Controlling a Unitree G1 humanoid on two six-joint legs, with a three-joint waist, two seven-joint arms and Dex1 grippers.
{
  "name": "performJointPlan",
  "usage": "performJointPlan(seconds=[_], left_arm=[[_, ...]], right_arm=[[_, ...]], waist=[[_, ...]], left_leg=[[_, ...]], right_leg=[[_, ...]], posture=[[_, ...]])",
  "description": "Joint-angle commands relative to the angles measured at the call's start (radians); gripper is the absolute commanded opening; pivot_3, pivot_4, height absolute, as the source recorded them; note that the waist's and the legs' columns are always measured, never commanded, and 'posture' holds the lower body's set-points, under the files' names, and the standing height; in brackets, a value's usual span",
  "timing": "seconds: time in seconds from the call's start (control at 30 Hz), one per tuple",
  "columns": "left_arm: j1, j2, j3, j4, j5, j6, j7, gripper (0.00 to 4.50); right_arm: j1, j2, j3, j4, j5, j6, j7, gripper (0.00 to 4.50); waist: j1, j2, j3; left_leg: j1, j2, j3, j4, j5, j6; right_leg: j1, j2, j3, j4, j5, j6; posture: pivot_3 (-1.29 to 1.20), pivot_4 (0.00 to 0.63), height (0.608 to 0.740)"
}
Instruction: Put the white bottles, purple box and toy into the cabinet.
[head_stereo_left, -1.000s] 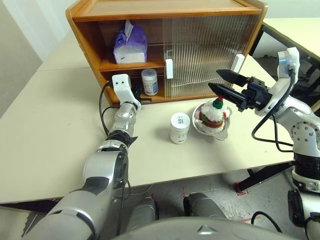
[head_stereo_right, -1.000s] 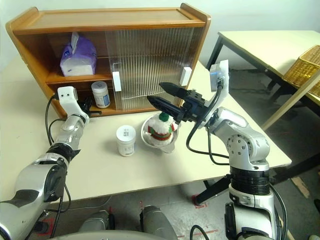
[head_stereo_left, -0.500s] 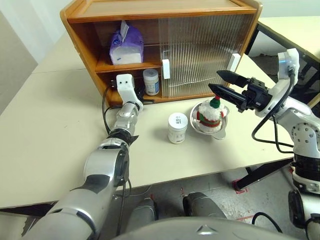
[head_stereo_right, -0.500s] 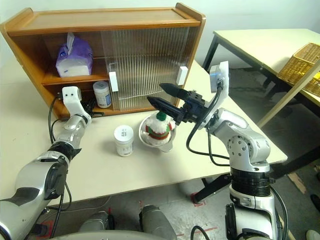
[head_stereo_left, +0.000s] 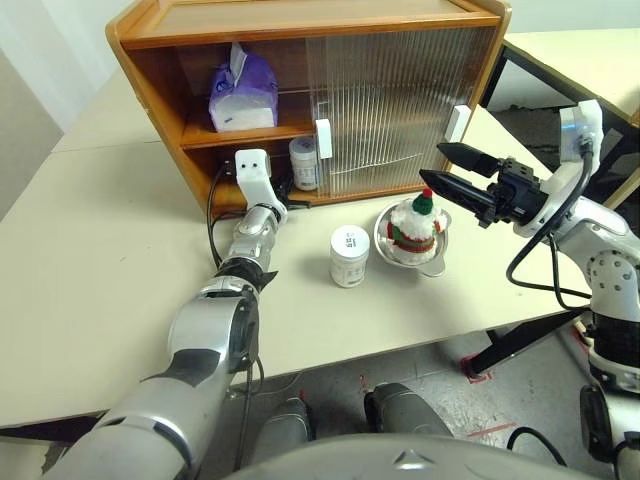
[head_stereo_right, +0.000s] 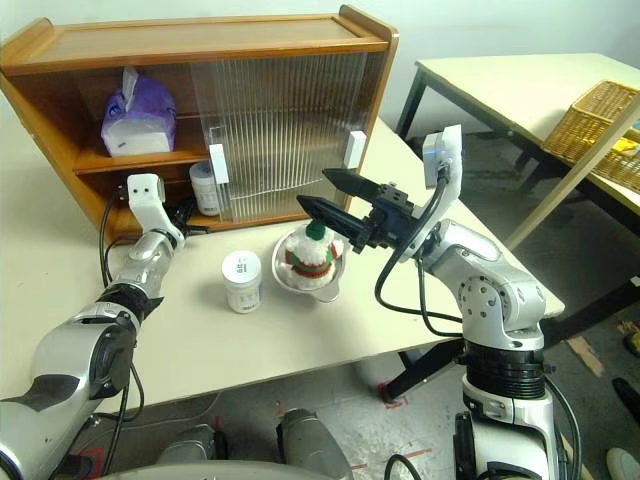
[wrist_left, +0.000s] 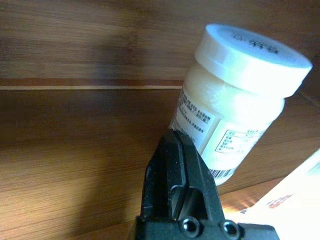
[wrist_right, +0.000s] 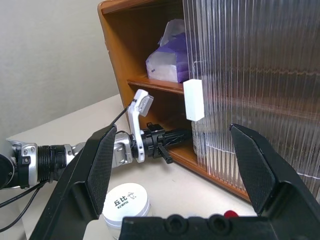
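Scene at the open left bay of the cabinet (head_stereo_left: 300, 20), which stands along the far edge of the table (head_stereo_left: 90, 250). The box (head_stereo_left: 243, 92) lies on the inner shelf, at its left end. One bottle (head_stereo_left: 304, 163) stands on the cabinet floor beside the left door's handle; the second bottle (head_stereo_left: 349, 256) stands on the table in front of the cabinet, near mid-table. The toy (head_stereo_left: 414, 221) sits in a steel bowl (head_stereo_left: 437, 259) just right of that bottle.

The left gripper (head_stereo_left: 283, 189) reaches into the lower bay with its fingers pressed together, holding nothing; in the left wrist view the tip lies just before the inner bottle (wrist_left: 235, 100). The right gripper (head_stereo_left: 449, 170) hangs above the toy with its fingers spread wide and empty.

Handling, as judged: the bottles look light, rigid and smooth-walled, so likely slippery; a grip across the body below the lid seems safest. The toy looks soft and light, and would compress; take it around its middle bands and lift it clear of the bowl, which may slide or tip. The box is soft and already placed.

Hard to read: whether the left tip touches the inner bottle cannot be told. The ribbed doors blur whatever lies behind them. The toy's base is hidden by the bowl rim, and the bottles' contents are unknown.
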Motion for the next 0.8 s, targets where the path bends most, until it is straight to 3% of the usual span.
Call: performJointPlan(seconds=[0.03,0.1,0.2,0.53,0.8], left_arm=[[0.045,0.016,0.016,-0.048,-0.024,-0.021,-0.03,0.01],[0.082,0.027,0.019,-0.105,-0.043,-0.03,-0.062,0.18],[0.139,0.038,0.028,-0.202,-0.077,-0.021,-0.104,0.88],[0.473,0.154,-0.025,-0.75,-0.256,0.22,-0.5,4.47],[0.667,0.275,-0.097,-0.908,-0.336,0.27,-0.844,4.49]], right_arm=[[-0.006,-0.002,-0.004,-0.003,0.01,0.004,0.001,4.5],[-0.01,0.001,0.001,0.004,0.008,0.003,0.006,4.5],[-0.019,0.005,0.007,0.016,0.004,0.0,0.011,4.5],[-0.051,0.015,0.023,0.051,-0.007,-0.003,0.035,4.5],[-0.067,0.021,0.029,0.071,-0.016,-0.011,0.046,4.5]], waist=[[-0.003,0.0,0.0],[-0.003,0.0,0.0],[-0.005,0.0,0.0],[0.023,0.0,0.0],[0.056,0.002,-0.001]], left_leg=[[0.0,0.0,0.0,0.0,0.0,0.0],[0.0,0.0,0.0,0.0,0.0,0.0],[0.0,0.0,0.0,0.0,0.0,0.0],[0.0,0.0,0.0,0.0,-0.001,-0.002],[-0.006,0.017,-0.004,-0.002,-0.012,-0.019]], right_leg=[[0.0,0.0,0.0,0.0,0.0,0.0],[0.0,0.0,0.0,0.0,0.0,0.0],[0.0,0.0,0.0,0.0,0.0,0.0],[-0.001,0.0,-0.002,0.001,-0.002,-0.004],[-0.011,-0.002,0.009,0.003,0.001,-0.016]], posture=[[-0.23,0.058,0.74],[-0.23,0.058,0.74],[-0.23,0.058,0.74],[-0.17,0.068,0.74],[-0.16,0.065,0.74]])
